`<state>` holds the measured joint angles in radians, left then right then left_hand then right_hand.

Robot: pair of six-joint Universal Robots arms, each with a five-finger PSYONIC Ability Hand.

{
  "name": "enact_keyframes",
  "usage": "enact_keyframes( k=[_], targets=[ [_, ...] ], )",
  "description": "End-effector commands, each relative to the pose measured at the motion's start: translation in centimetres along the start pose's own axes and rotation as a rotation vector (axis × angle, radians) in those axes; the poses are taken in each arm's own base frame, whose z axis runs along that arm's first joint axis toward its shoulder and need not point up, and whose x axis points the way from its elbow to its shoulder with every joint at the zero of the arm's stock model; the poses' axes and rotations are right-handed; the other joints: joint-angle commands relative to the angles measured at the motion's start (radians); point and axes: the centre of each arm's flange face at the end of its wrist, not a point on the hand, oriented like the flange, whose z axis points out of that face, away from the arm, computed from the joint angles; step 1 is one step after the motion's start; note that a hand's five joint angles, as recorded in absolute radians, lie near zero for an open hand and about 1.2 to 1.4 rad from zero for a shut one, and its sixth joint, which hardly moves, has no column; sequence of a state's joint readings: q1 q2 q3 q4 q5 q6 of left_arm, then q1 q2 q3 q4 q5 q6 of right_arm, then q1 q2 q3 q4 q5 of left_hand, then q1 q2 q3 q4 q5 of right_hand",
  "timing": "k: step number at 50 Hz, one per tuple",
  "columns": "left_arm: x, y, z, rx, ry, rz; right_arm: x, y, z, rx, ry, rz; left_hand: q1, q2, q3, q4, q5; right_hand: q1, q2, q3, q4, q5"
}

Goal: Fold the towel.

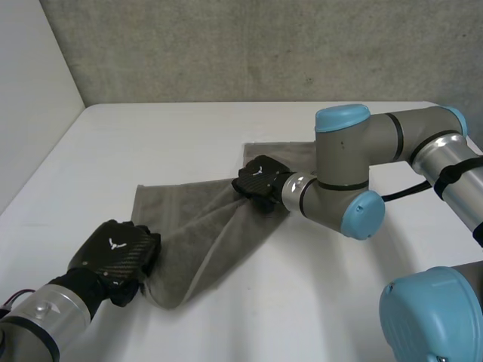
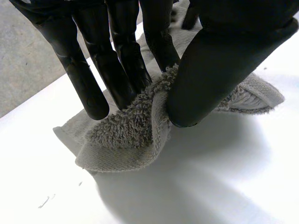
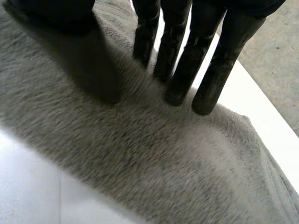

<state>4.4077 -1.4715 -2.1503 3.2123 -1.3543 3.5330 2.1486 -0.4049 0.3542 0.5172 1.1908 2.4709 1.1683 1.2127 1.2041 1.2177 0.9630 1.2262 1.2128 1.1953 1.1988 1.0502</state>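
Your left hand [image 1: 115, 253] is closed on the towel [image 1: 204, 230]. In its wrist view, thumb and fingers [image 2: 124, 74] pinch a turned-over corner just above the surface [image 1: 189, 136]. Your right hand [image 1: 260, 182] is not gripping: its straight fingers [image 3: 180, 74] rest their tips on the cloth at the towel's far right part. The towel lies diagonally across the middle of the surface, pulled into a ridge from the right hand towards the near left corner, where the left hand has it.

Judgement: the fold is under way, not finished. Hold the pinch firm, carry the held corner over in one arc to the opposite edge, and let the right hand pin the cloth so it does not drag. Release only once the edges align.

Not verifiable: the right arm covers the towel's far right corner. The right thumb's contact is cut off, so a pinch there cannot be ruled out.
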Motion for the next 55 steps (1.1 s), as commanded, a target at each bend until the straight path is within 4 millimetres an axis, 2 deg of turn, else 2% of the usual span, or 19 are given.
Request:
enact_keyframes(
  k=[1,5,7,8,10,11,13,16,19,20,22,25,27,28,30,33,35,46,55],
  targets=[
    [-0.7,-0.6,0.6,0.023,-0.018,-0.002,1.4,-1.9,-1.3,0.032,0.037,-0.014,0.228,0.184,0.192,0.179,0.259,0.17,0.184,0.201,0.197,0.171],
    [-1.9,-0.7,1.8,0.035,-0.041,-0.012,2.4,-2.4,-2.2,0.029,0.053,-0.005,0.228,0.184,0.192,0.179,0.259,0.17,0.184,0.201,0.197,0.171],
    [-2.2,-0.9,2.2,0.042,-0.045,-0.013,3.5,-2.3,-3.8,-0.007,0.06,0.017,0.228,0.184,0.192,0.179,0.259,0.17,0.184,0.201,0.197,0.171],
    [-2.5,-1.1,2.6,0.049,-0.049,-0.014,3.5,-2.3,-3.8,-0.007,0.06,0.017,0.228,0.184,0.192,0.179,0.259,0.17,0.184,0.201,0.197,0.171],
    [-2.8,-1.3,3.0,0.056,-0.054,-0.013,3.5,-2.1,-5.9,-0.06,0.047,0.035,0.228,0.184,0.192,0.179,0.259,0.17,0.184,0.201,0.197,0.171],
    [-3.0,-1.5,3.3,0.065,-0.057,-0.014,3.5,-2.1,-5.9,-0.06,0.047,0.035,0.228,0.184,0.192,0.179,0.259,0.17,0.184,0.201,0.197,0.171],
    [-3.2,-1.7,3.8,0.069,-0.059,-0.014,3.3,-1.7,-8.6,-0.116,0.033,0.063,0.228,0.184,0.192,0.179,0.259,0.17,0.184,0.201,0.197,0.171],
    [-3.6,-1.9,4.6,0.074,-0.064,-0.022,2.9,-1.5,-10.0,-0.141,0.026,0.069,0.228,0.184,0.192,0.179,0.259,0.17,0.184,0.201,0.197,0.171],
    [-4.0,-2.1,5.3,0.08,-0.068,-0.028,0.3,-0.5,-13.8,-0.233,-0.039,0.057,0.228,0.184,0.192,0.179,0.259,0.17,0.184,0.201,0.197,0.171],
    [-4.0,-2.1,5.3,0.08,-0.068,-0.028,0.3,-0.5,-13.8,-0.234,-0.04,0.057,0.228,0.184,0.192,0.179,0.259,0.17,0.184,0.201,0.197,0.171],
    [-4.1,-2.2,5.7,0.08,-0.068,-0.034,-2.1,0.3,-16.0,-0.289,-0.102,0.045,0.228,0.184,0.192,0.179,0.259,0.17,0.184,0.201,0.197,0.171],
    [-4.2,-2.3,5.7,0.083,-0.069,-0.035,-3.4,0.6,-17.2,-0.316,-0.139,0.041,0.228,0.184,0.192,0.179,0.259,0.17,0.184,0.201,0.197,0.171],
    [-4.4,-2.4,5.8,0.085,-0.074,-0.037,-5.9,0.9,-19.5,-0.369,-0.23,0.048,0.228,0.184,0.192,0.179,0.259,0.17,0.184,0.201,0.197,0.171],
    [-4.4,-2.4,5.8,0.085,-0.074,-0.037,-5.9,0.9,-19.5,-0.369,-0.231,0.048,0.228,0.184,0.192,0.179,0.259,0.17,0.184,0.201,0.197,0.171],
    [-4.4,-2.3,5.8,0.082,-0.074,-0.039,-7.5,0.9,-21.1,-0.412,-0.327,0.074,0.228,0.184,0.192,0.179,0.259,0.17,0.184,0.201,0.197,0.171],
    [-4.4,-2.3,5.8,0.082,-0.074,-0.039,-7.7,0.7,-21.4,-0.415,-0.35,0.085,0.228,0.184,0.192,0.179,0.259,0.027,0.041,0.058,0.055,0.029],
    [-4.4,-2.2,5.8,0.08,-0.074,-0.04,-7.1,0.2,-20.8,-0.36,-0.318,0.075,0.228,0.184,0.192,0.179,0.259,-1.013,-0.999,-0.982,-0.986,-1.012],
    [-4.0,-1.6,5.6,0.06,-0.064,-0.043,-2.1,-1.6,-16.8,-0.159,-0.063,0.072,0.228,0.184,0.192,0.179,0.259,-1.052,-1.038,-1.021,-1.024,-1.05],
    [-3.9,-1.0,5.1,0.04,-0.065,-0.05,-1.7,-1.9,-13.8,-0.125,-0.072,0.037,0.228,0.184,0.192,0.179,0.259,-1.052,-1.038,-1.021,-1.024,-1.05]
  ],
)
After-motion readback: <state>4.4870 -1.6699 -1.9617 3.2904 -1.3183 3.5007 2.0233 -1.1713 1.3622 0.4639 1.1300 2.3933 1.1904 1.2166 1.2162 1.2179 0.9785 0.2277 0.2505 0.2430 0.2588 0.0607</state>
